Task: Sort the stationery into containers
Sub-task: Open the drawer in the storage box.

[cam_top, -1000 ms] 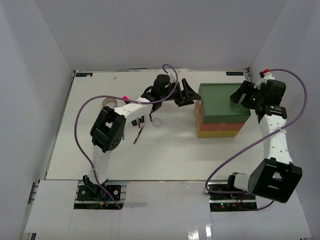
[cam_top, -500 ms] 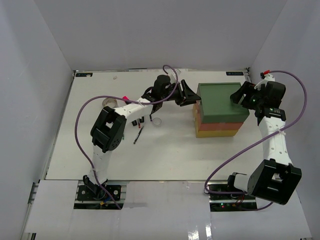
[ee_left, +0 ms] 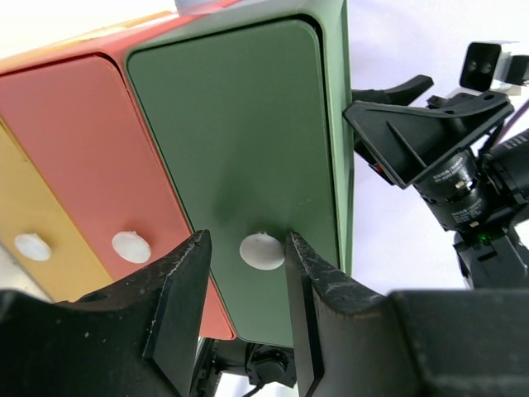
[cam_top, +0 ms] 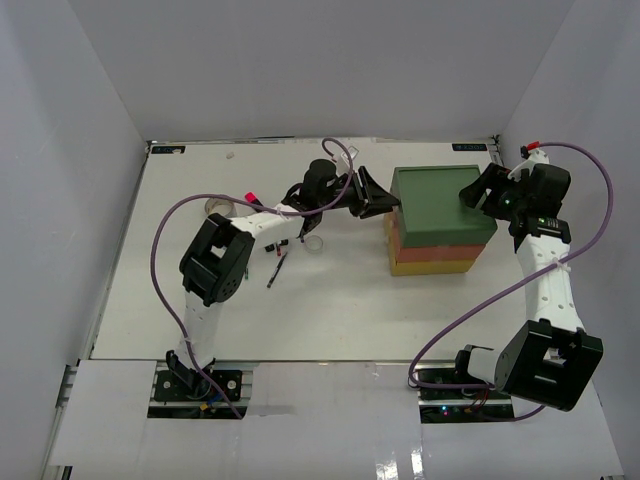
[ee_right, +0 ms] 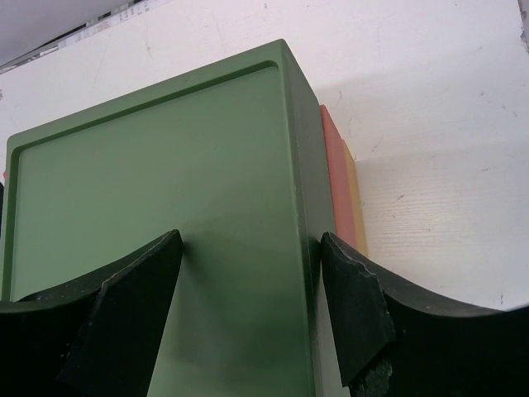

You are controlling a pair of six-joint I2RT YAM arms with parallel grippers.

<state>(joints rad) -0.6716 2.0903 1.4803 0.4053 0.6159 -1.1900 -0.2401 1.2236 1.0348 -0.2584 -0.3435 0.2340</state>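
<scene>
The drawer stack [cam_top: 440,215] has a dark green top, an orange-red middle and a yellow bottom. My left gripper [cam_top: 380,198] is open at its left face. In the left wrist view its fingers [ee_left: 318,289] straddle the white knob [ee_left: 261,251] of the green drawer [ee_left: 240,149], and the right finger is next to the knob. My right gripper [cam_top: 478,196] is open on the stack's right top edge: one finger [ee_right: 132,289] lies on the green top [ee_right: 157,190], the other [ee_right: 355,289] against its side. Pens and highlighters [cam_top: 277,250] lie left of the stack.
A white tape roll [cam_top: 314,243] and a thin dark pen [cam_top: 277,270] lie under the left arm. A grey tape roll [cam_top: 214,206] and a pink-capped highlighter [cam_top: 250,196] lie further left. White walls enclose the table. The red [ee_left: 131,246] and yellow [ee_left: 31,246] drawer knobs show too.
My left gripper has partly closed at the green drawer's front. The stack has shifted slightly left. The right gripper has stayed on the top edge.
</scene>
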